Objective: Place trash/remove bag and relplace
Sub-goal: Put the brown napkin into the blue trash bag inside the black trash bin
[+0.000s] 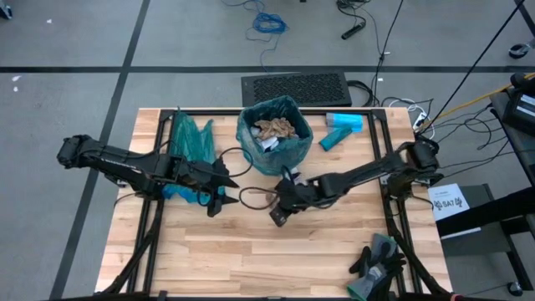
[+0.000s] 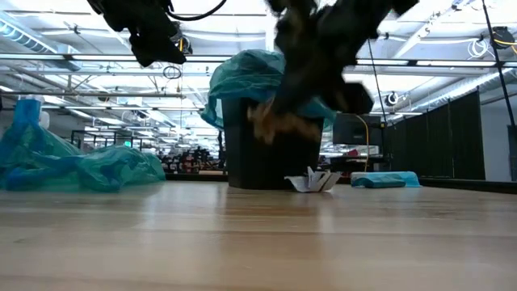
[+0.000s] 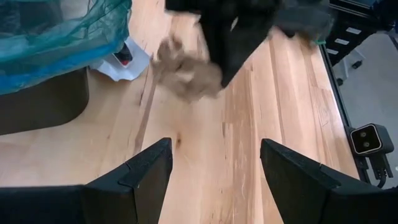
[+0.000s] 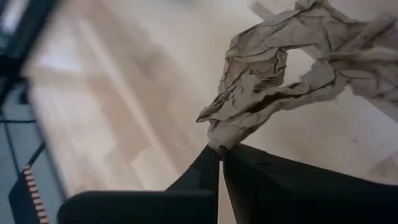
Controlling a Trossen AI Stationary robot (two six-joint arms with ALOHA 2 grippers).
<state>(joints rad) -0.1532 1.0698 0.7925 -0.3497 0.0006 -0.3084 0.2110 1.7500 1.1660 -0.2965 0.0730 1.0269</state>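
Observation:
A dark bin lined with a teal bag (image 1: 274, 134) stands at the table's middle, with brown and white scraps inside. My right gripper (image 4: 221, 149) is just on its near side, above the table, shut on a crumpled brown paper scrap (image 4: 292, 68). My left gripper (image 3: 214, 174) hovers open to the left of that scrap, fingers pointing toward it and touching nothing. A white scrap (image 2: 315, 179) lies on the table against the bin's base. My right gripper pinches the brown paper scrap by one crumpled corner (image 4: 219, 140) between its two fingertips. The rest of the paper spreads out beyond the fingers. In the low view the scrap (image 2: 271, 121) hangs lifted clear of the table, in front of the bin.
A spare teal bag (image 1: 188, 138) lies bunched left of the bin. A light-blue pack (image 1: 343, 125) lies right of the bin. Dark gloves (image 1: 380, 263) sit near the table's near right corner. A black mat (image 1: 297, 88) lies beyond the far edge.

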